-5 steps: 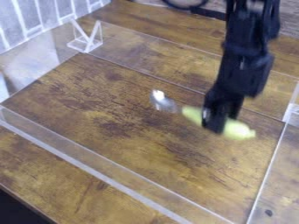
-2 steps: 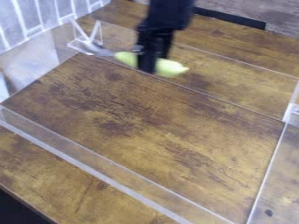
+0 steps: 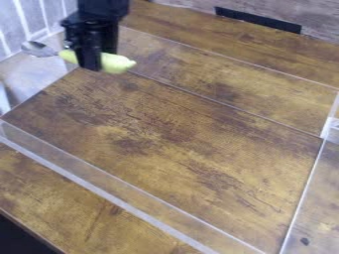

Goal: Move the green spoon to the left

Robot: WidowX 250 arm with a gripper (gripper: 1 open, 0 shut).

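Note:
The green spoon (image 3: 117, 62) hangs in the air near the top left of the camera view. Its yellow-green handle sticks out to the right of the fingers and its silver bowl (image 3: 39, 48) pokes out to the left. My black gripper (image 3: 90, 62) points straight down and is shut on the spoon's middle. It hovers over the far left part of the wooden table (image 3: 199, 129), above the clear-walled work area.
Low clear plastic walls (image 3: 119, 203) frame the wooden work area on the front, left and right. A white railing (image 3: 34, 15) stands at the top left behind the gripper. A dark object (image 3: 259, 18) lies at the back edge.
My gripper has carried the spoon from the right middle of the table across to the far left, lifting it off the wood and rising a little on the way.

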